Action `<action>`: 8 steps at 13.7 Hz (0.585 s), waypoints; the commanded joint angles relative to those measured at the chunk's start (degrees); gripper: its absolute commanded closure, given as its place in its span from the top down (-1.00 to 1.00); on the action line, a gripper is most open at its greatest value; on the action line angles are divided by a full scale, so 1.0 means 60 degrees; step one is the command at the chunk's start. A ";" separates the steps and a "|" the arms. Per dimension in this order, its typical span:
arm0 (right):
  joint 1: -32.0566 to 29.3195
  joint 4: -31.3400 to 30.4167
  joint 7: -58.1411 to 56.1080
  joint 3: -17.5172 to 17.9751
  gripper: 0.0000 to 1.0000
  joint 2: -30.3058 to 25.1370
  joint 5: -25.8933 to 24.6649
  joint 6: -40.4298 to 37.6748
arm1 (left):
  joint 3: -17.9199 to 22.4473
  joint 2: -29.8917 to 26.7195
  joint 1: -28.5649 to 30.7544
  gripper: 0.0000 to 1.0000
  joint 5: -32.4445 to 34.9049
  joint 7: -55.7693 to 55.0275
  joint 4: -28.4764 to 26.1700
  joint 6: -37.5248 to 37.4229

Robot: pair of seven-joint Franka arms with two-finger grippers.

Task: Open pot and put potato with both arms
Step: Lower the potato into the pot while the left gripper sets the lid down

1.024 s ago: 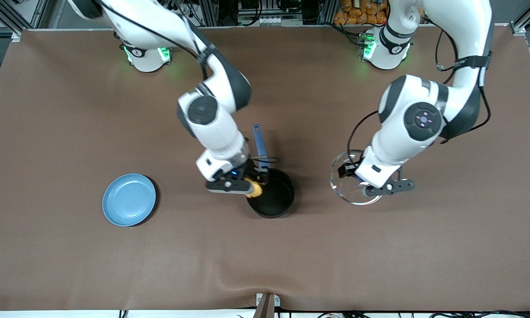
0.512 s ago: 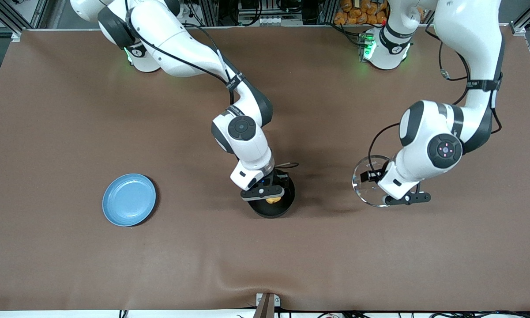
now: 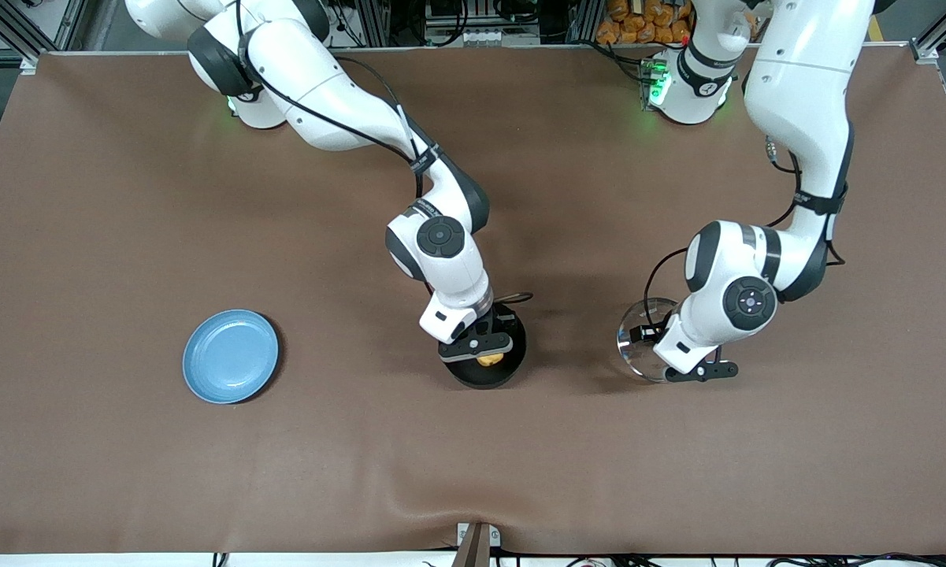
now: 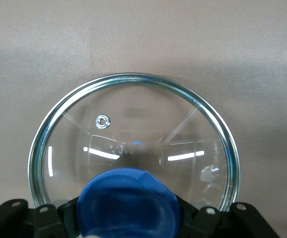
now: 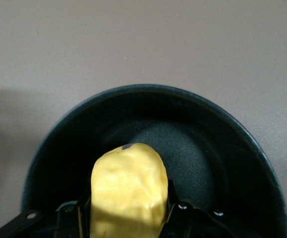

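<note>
Front view: pot (image 3: 484, 376) sits uncovered mid-desk, mostly hidden under the right gripper (image 3: 482, 352), which hangs over its mouth with the potato (image 3: 487, 360) showing as a small yellow spot just below the black jaws. Blue plate (image 3: 231, 366) lies on the desk (image 3: 126, 236) well apart from the pot, toward the right arm's end. Left gripper (image 3: 681, 364) is over the desk toward the left arm's end, holding the glass lid (image 3: 636, 346) clear of the pot; cannot tell if the lid touches the desk. Left wrist view: lid (image 4: 133, 148) seen from above, metal rim and steam hole visible, bare desk (image 4: 143, 39) under it, left gripper (image 4: 128, 218) jaws clenched on the blue knob (image 4: 128, 203). Right wrist view: potato (image 5: 129, 191) gripped between the right gripper's (image 5: 128, 213) jaws, pinched on both sides, hanging inside the outline of the pot (image 5: 208, 144), above its black bottom, desk (image 5: 143, 39) around the rim; cannot tell whether the potato touches the pot
</note>
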 commanded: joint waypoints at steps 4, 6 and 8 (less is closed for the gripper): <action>0.0153 0.0451 0.0007 -0.0117 -1.00 0.0526 -0.0200 0.0245 | 0.0012 0.0088 0.0149 0.03 0.0519 0.0186 -0.0025 0.0241; 0.0153 0.0451 0.0036 -0.0102 -1.00 0.0584 -0.0200 0.0274 | 0.0012 0.0147 0.0149 0.77 0.0519 0.0333 -0.0010 0.0300; 0.0168 0.0451 0.0037 -0.0102 -1.00 0.0614 -0.0200 0.0333 | 0.0012 0.0162 0.0149 0.78 0.0519 0.0333 -0.0010 0.0329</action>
